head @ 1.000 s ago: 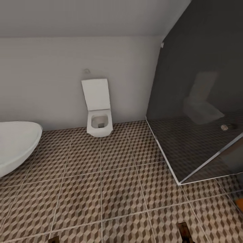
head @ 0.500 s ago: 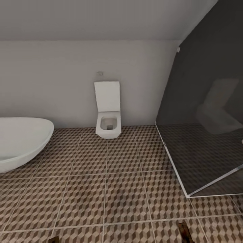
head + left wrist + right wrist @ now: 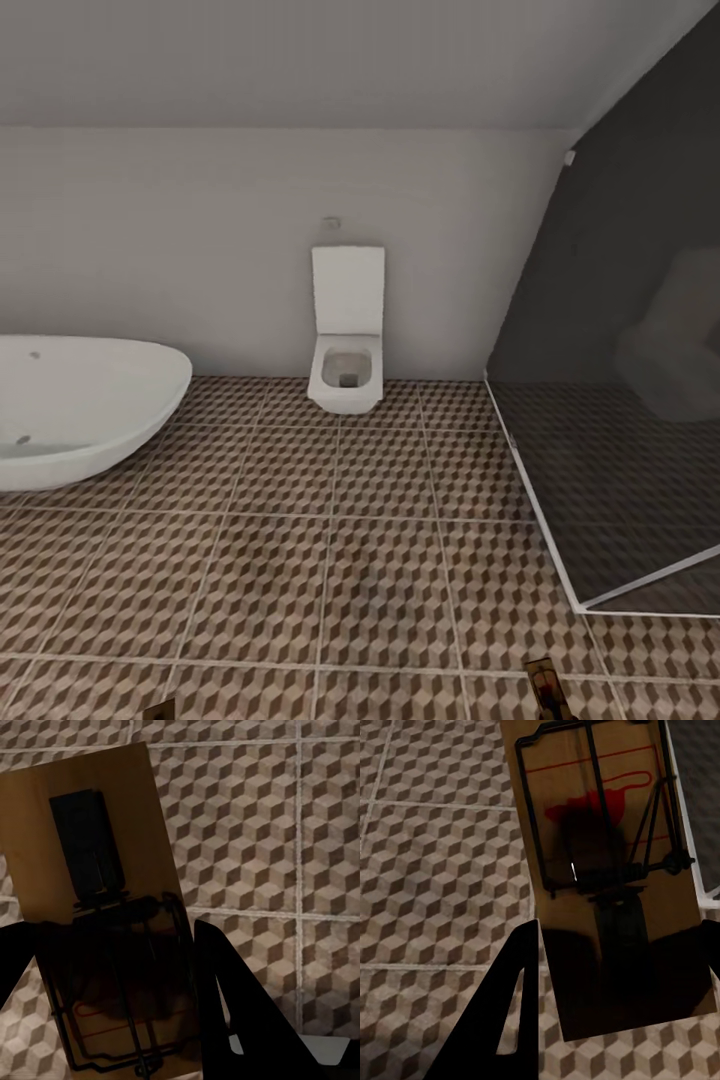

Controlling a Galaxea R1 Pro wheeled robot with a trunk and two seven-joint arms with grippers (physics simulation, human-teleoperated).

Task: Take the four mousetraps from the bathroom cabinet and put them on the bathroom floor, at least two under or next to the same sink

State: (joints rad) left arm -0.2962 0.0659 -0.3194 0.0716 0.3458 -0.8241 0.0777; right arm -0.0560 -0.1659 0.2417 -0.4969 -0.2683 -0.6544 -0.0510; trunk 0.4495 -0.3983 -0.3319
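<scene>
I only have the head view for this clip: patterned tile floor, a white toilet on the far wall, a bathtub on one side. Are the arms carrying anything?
Observer: Yes. The left gripper holds a flat brown wooden mousetrap with dark wire parts.
Operator: And the other arm?
Observer: The right gripper holds a second brown wooden mousetrap, with red printing under its wire frame.
Operator: What lies under them?
Observer: The cube-patterned tile floor, seen past both boards.
</scene>
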